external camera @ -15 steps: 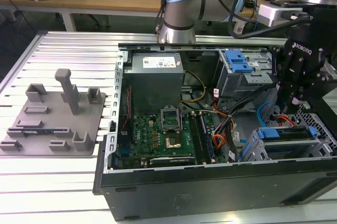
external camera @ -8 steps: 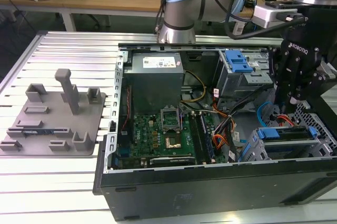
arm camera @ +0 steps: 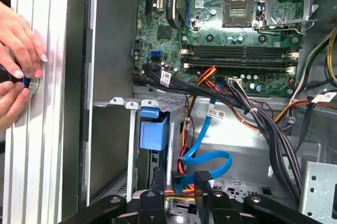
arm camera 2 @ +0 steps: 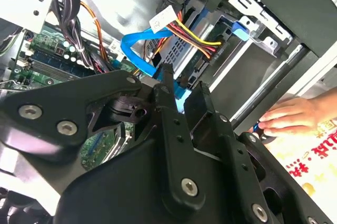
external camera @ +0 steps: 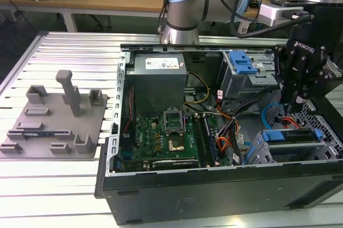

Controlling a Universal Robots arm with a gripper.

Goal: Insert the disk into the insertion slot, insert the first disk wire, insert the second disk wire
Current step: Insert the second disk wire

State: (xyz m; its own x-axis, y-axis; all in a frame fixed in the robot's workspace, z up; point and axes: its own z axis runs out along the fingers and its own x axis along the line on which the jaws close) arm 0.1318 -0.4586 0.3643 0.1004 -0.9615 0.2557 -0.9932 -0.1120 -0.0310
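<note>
The black gripper (external camera: 301,96) hangs over the open computer case (external camera: 214,190) at the exterior view's right, matte, jointed links with round screw heads. In the first wrist view its two fingers (arm camera: 158,184) stand close together with a narrow gap, and I can't tell whether they pinch anything.

Just below it sits the disk (external camera: 292,138), already lying in the insertion slot (external camera: 268,155), a low grey sheet-metal cage; the bright blue plastic carrier edges show along the disk's front. Behind it stands the taller grey bay with a ribbed blue latch (external camera: 242,63).

A flat, glossy blue ribbon cable (arm camera: 210,158) loops right in front of the fingers, and a twisted bundle of red, yellow and black wires (arm camera 2: 197,39) runs past a white printed label beside it. Those leads crowd the space around the cage.

Further in lies the green motherboard (external camera: 166,137), studded with chips and an open metal socket frame, and the boxy grey power supply (external camera: 158,78) behind it.

Outside the case wall, a person's hand (arm camera 2: 292,116) rests on the ribbed aluminium table (external camera: 64,185), fingertips on a small dark object. A grey moulded plastic fixture (external camera: 53,118) stands well apart at the exterior view's left.
</note>
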